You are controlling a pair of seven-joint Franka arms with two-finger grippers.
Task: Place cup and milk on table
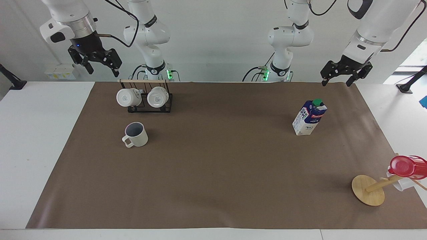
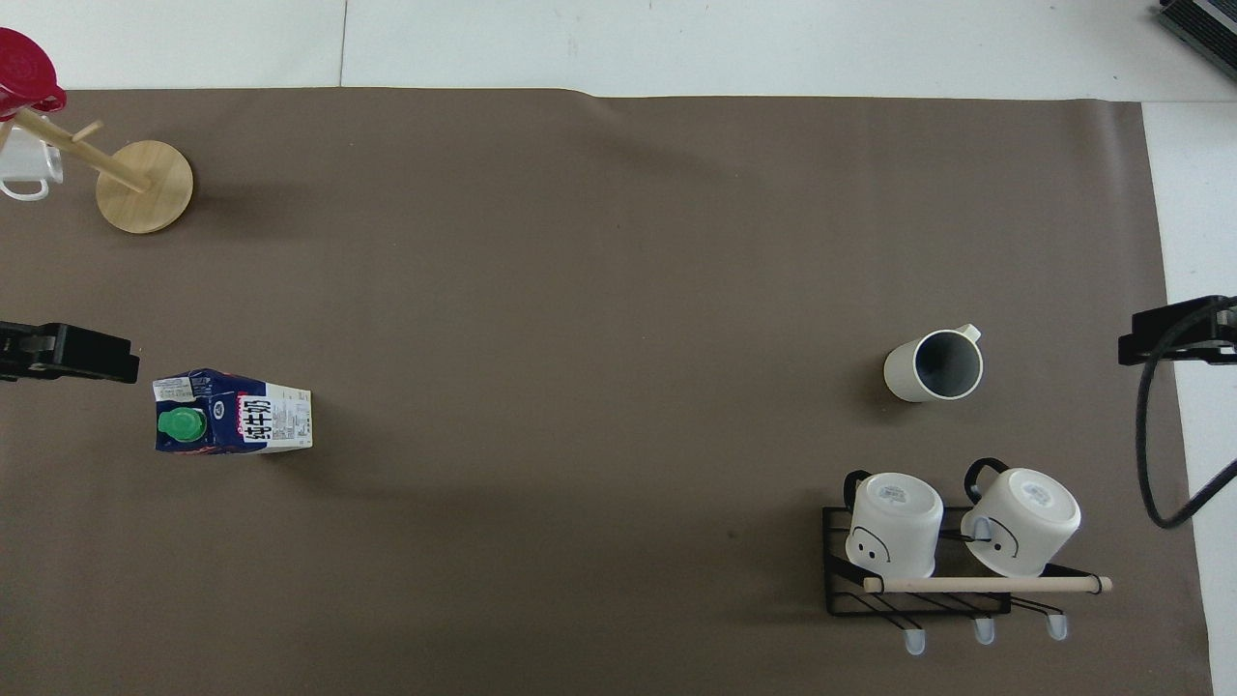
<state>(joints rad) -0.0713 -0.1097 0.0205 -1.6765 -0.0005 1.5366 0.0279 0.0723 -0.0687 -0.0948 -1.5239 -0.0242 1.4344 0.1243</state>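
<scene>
Brown-papered counter (image 1: 213,186) carries upright cup (image 1: 135,134) and milk (image 1: 309,117); left tool (image 1: 347,74) and right tool (image 1: 100,63) hang raised, fingers apart, empty.

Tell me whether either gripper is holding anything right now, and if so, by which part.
Nothing is held. The left gripper and right gripper both hang open and empty above the table's left and right sides.

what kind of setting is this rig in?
Likely a robotics lab bench: a white table under a brown paper sheet, staged props such as the milk and cup, plain white walls.
</scene>
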